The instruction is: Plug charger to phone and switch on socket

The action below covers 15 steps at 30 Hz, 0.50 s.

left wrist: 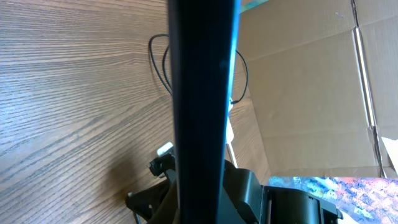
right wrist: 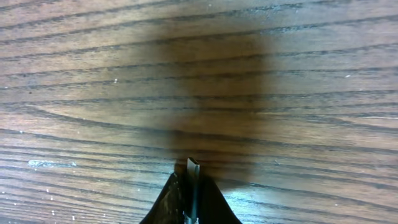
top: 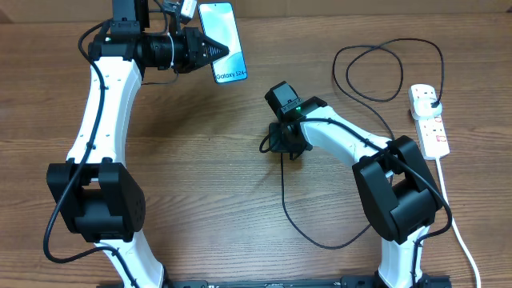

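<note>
My left claw is closed on the long edge of the phone and holds it at the far side of the table, with the screen facing up to the overhead camera. From my left wrist I see the phone only edge-on, as a dark bar straight before the lens, and it hides the middle of that view. Behind it stands a cardboard wall.

My right claw points down at the middle of the table, its fingers nearly together, and pinches the small connector tip of the charger. The tip is just over the wood. The phone is well apart from it, to the left and farther away.

From this claw the black cable runs toward the near edge, curves round under my right arm, which covers a part of it, and makes a loop on the far right. Its black plug sits at the far end of the socket, which lies at the right edge. A thick white cord leaves the socket toward the near edge, passing beside the base of my right arm.
</note>
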### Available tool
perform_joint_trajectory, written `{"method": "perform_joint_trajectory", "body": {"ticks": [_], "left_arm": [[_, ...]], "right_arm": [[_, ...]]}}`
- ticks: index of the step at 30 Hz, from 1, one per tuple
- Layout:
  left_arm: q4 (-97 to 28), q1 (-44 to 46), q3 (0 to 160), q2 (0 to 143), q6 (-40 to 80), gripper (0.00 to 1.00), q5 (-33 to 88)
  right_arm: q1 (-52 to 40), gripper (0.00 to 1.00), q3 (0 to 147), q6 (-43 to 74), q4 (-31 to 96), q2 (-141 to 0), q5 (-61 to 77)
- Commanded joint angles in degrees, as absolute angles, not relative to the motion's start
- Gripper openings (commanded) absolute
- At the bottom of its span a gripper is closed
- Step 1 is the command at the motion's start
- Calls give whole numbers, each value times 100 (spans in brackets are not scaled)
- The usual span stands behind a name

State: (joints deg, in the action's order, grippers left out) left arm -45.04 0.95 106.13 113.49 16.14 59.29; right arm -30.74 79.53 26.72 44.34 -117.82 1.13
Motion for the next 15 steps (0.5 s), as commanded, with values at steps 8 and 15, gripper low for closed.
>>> {"method": "perform_joint_trajectory", "body": {"ticks": [8, 15], "left_arm": [[-4475, 38, 10702, 11273, 1586, 4, 6088], [-4049, 38, 10702, 11273, 1584, 4, 6919]], "right_arm": [[-3105, 4, 8545, 2646, 5199, -11952, 493], [-3024, 4, 8794, 2209, 5349, -11596, 1850]]}}
